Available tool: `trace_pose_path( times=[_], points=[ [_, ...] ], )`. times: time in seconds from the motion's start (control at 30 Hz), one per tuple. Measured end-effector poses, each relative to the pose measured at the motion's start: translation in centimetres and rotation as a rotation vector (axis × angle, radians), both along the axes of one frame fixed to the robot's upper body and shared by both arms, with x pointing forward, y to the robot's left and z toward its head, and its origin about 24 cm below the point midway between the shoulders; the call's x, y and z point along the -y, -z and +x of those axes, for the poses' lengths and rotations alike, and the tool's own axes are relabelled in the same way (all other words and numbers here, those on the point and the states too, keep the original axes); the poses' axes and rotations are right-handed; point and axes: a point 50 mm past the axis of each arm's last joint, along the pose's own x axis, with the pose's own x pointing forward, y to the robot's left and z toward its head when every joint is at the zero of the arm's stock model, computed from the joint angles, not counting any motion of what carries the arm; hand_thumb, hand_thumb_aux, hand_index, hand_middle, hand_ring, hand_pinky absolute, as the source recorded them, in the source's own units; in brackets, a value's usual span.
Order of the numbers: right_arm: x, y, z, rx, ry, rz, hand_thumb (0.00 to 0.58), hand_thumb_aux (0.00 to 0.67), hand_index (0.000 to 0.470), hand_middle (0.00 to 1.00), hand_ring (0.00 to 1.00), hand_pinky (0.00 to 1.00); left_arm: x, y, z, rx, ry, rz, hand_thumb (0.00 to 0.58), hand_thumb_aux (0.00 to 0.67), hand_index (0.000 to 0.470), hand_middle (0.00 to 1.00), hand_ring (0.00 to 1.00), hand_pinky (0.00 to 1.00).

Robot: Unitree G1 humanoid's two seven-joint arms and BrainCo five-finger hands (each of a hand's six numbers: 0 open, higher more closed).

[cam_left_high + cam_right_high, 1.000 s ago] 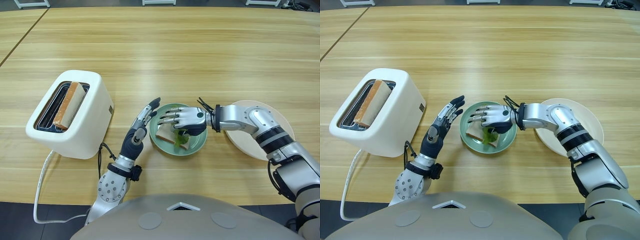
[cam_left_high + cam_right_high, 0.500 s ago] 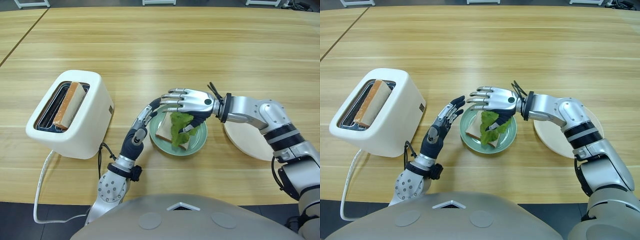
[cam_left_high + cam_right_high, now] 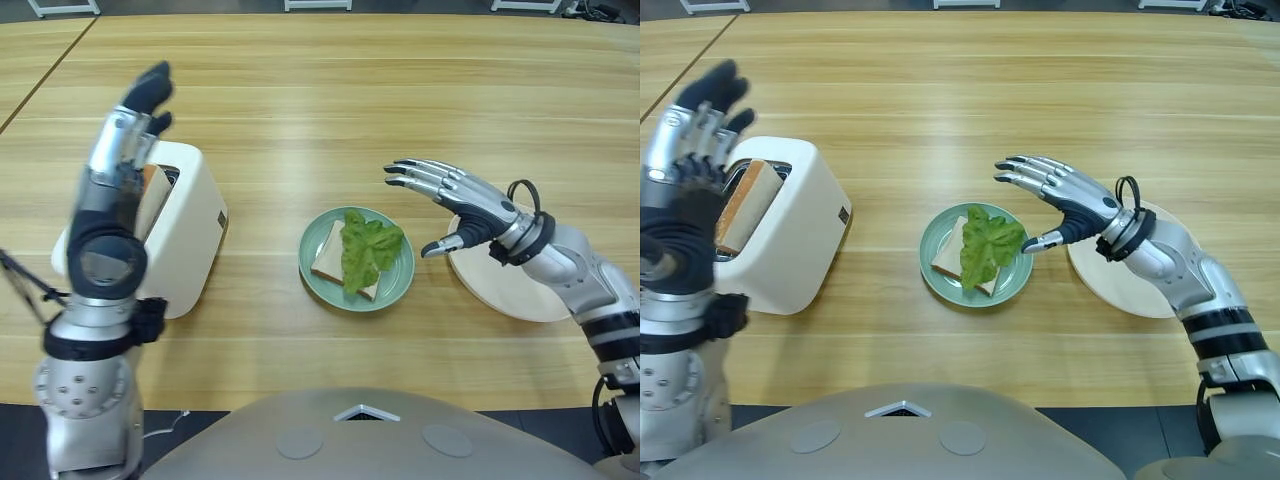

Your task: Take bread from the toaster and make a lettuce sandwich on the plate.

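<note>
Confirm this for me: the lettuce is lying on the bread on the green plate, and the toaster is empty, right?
Not quite: the toaster is not empty. The right eye view shows a slice standing in its slot. The lettuce does lie on the bread on the green plate.

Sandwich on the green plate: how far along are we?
Done: one bread slice lies on the green plate with lettuce on top. In hand: nothing; left hand raised open by the toaster, right hand open beside the plate. Left: the toaster's second slice goes on top.
</note>
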Motion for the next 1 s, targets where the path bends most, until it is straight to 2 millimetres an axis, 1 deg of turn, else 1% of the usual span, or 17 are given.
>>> trace_pose_path(
  times=[0.07, 0.13, 0.23, 0.3, 0.33, 0.4, 0.6, 0.63, 0.67, 0.7, 0.77, 0.8, 0.83, 0.9, 0.93, 0.97, 1.0],
  points=[
    [-0.3, 0.4, -0.5, -0.044, 0.012, 0.078, 0.000, 0.000, 0.000, 0.00, 0.00, 0.00, -1.5, -0.4, -0.1, -0.038, -0.138, 0.180, 0.000, 0.000, 0.000, 0.00, 0.00, 0.00],
    [-0.6, 0.5, -0.7, -0.054, 0.013, 0.098, 0.000, 0.000, 0.000, 0.00, 0.00, 0.00, -2.8, 0.1, 0.0, -0.103, -0.278, 0.357, 0.000, 0.000, 0.000, 0.00, 0.00, 0.00],
    [-0.9, 0.8, -0.7, -0.072, 0.012, 0.109, 0.000, 0.000, 0.000, 0.00, 0.00, 0.00, -5.8, 3.0, 0.1, -0.309, -0.506, 0.617, 0.000, 0.000, 0.000, 0.00, 0.00, 0.00],
    [-1.1, 1.0, -0.7, -0.079, 0.009, 0.113, 0.000, 0.000, 0.000, 0.00, 0.00, 0.00, -6.9, 4.7, 0.1, -0.418, -0.563, 0.694, 0.000, 0.000, 0.000, 0.00, 0.00, 0.00],
    [-1.2, 1.1, -0.8, -0.081, 0.008, 0.113, 0.000, 0.000, 0.000, 0.00, 0.00, 0.00, -7.2, 5.7, 0.1, -0.478, -0.570, 0.735, 0.000, 0.000, 0.000, 0.00, 0.00, 0.00],
    [-1.3, 1.3, -0.9, -0.086, 0.005, 0.119, 0.000, 0.000, 0.000, 0.00, 0.00, 0.00, -7.6, 6.9, 0.2, -0.539, -0.579, 0.786, 0.000, 0.000, 0.000, 0.00, 0.00, 0.00],
    [-1.7, 1.6, -1.0, -0.085, -0.011, 0.092, 0.000, 0.000, 0.000, 0.00, 0.00, 0.00, -8.4, 7.2, 0.2, -0.569, -0.635, 0.823, 0.000, 0.000, 0.000, 0.00, 0.00, 0.00],
    [-1.7, 1.6, -1.0, -0.085, -0.012, 0.092, 0.000, 0.000, 0.000, 0.00, 0.00, 0.00, -8.5, 7.2, 0.3, -0.564, -0.638, 0.822, 0.092, 0.055, 0.039, 0.00, 0.00, 0.00],
    [-1.7, 1.6, -1.0, -0.082, -0.011, 0.091, 0.000, 0.000, 0.000, 0.00, 0.00, 0.00, -8.4, 7.1, 0.4, -0.556, -0.638, 0.820, 0.152, 0.095, 0.066, 0.00, 0.00, 0.00],
    [-1.8, 1.6, -1.0, -0.079, -0.010, 0.087, 0.000, 0.000, 0.000, 0.00, 0.00, 0.00, -8.4, 7.0, 0.5, -0.546, -0.638, 0.819, 0.237, 0.155, 0.109, 0.00, 0.00, 0.00],
    [-1.8, 1.8, -1.0, -0.075, -0.013, 0.065, 0.000, 0.000, 0.000, 0.00, 0.00, 0.00, -8.2, 6.6, 0.7, -0.507, -0.637, 0.817, 0.278, 0.187, 0.131, 0.00, 0.00, 0.00],
    [-1.9, 1.8, -1.0, -0.075, -0.013, 0.065, 0.000, 0.000, 0.000, 0.00, 0.00, 0.00, -8.1, 6.3, 0.8, -0.483, -0.639, 0.816, 0.288, 0.194, 0.136, 0.00, 0.00, 0.00],
    [-1.9, 1.8, -1.0, -0.074, -0.013, 0.067, 0.000, 0.000, 0.000, 0.00, 0.00, 0.00, -7.9, 6.1, 0.9, -0.464, -0.640, 0.815, 0.331, 0.231, 0.162, 0.00, 0.00, 0.00],
    [-1.9, 1.9, -1.1, -0.073, -0.014, 0.065, 0.000, 0.000, 0.000, 0.00, 0.00, 0.00, -7.6, 5.6, 1.0, -0.422, -0.635, 0.813, 0.454, 0.357, 0.251, 0.00, 0.00, 0.00],
    [-1.9, 1.9, -1.1, -0.072, -0.014, 0.061, 0.000, 0.000, 0.000, 0.00, 0.00, 0.00, -7.5, 5.6, 1.0, -0.418, -0.635, 0.811, 0.500, 0.420, 0.295, 0.00, 0.00, 0.00],
    [-2.0, 1.9, -1.1, -0.070, -0.016, 0.055, 0.000, 0.000, 0.000, 0.00, 0.00, 0.00, -7.5, 5.6, 1.0, -0.416, -0.633, 0.810, 0.561, 0.549, 0.385, 0.00, 0.00, 0.00],
    [-2.0, 1.9, -1.2, -0.068, -0.019, 0.052, 0.000, 0.000, 0.000, 0.00, 0.00, 0.00, -7.5, 5.6, 1.1, -0.413, -0.632, 0.810, 0.580, 0.670, 0.470, 0.00, 0.00, 0.00]
  ],
)
